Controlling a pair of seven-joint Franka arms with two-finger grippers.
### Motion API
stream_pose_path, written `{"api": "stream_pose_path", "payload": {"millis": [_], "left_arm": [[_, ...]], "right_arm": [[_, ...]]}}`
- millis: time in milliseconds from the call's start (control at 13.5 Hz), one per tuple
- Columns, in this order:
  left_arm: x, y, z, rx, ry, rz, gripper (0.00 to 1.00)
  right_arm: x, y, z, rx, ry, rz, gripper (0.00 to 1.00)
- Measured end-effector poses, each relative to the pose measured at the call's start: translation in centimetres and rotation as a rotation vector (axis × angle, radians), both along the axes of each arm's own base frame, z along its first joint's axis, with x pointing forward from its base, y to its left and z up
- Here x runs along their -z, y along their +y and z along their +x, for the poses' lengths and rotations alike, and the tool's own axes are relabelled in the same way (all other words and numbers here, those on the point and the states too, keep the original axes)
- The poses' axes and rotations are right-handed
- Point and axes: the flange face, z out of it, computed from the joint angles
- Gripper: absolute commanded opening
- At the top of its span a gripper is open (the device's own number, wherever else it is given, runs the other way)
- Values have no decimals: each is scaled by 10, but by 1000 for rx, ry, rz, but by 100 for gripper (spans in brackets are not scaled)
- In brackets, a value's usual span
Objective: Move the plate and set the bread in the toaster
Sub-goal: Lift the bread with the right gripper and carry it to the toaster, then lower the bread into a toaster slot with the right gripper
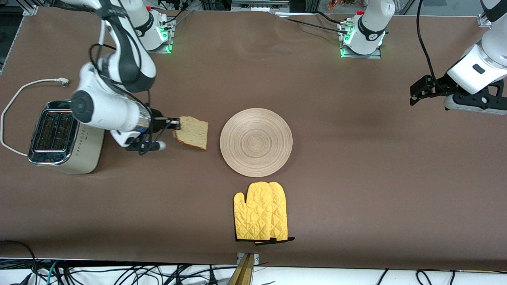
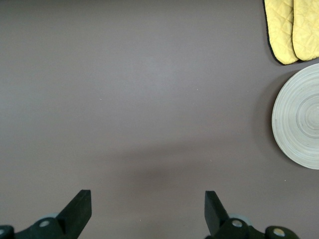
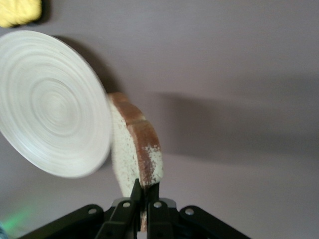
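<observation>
Front view puts the bread [image 1: 193,132] left of centre in the frame for you, lifted off the bench [image 1: 356,178] and pinched at one edge by the right gripper [image 1: 176,125], whose fingers are clamped tight on the slice. It hangs between the toaster [image 1: 63,137] and the plate [image 1: 256,142], over bare brown bench surface. You can see the toaster at the left edge of the frame, at the right arm's end of the bench, its chrome top and two slots facing up and its white cord [image 1: 16,103] looping away toward the upper left. The plate lies flat near the middle of the frame, with nothing on it. Just below it in the picture, nearer to the camera, sit two yellow oven mitts [image 1: 261,211], close to the plate but not touching. In the right wrist view you get the crust edge of the slice held between the two fingers [image 3: 155,196], with the plate showing past it. Your left gripper [image 1: 414,95] waits raised at the upper right of the front frame, over the left arm's end of the bench; the left wrist view shows its fingers [image 2: 79,206] spread wide apart with nothing between them.
</observation>
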Motion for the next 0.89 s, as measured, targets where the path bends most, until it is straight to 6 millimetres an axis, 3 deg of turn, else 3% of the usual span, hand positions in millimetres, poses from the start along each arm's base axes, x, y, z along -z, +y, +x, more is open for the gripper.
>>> {"api": "stream_pose_path", "payload": {"millis": [223, 372, 892], "left_arm": [[0, 0, 0, 0, 0, 0, 100], [0, 0, 0, 0, 0, 0, 100], [0, -1, 0, 1, 0, 0, 100]], "right_arm": [[-61, -49, 10, -34, 28, -153, 0], [-88, -91, 13, -39, 49, -277, 0], [-128, -250, 0, 6, 127, -565, 0]]}}
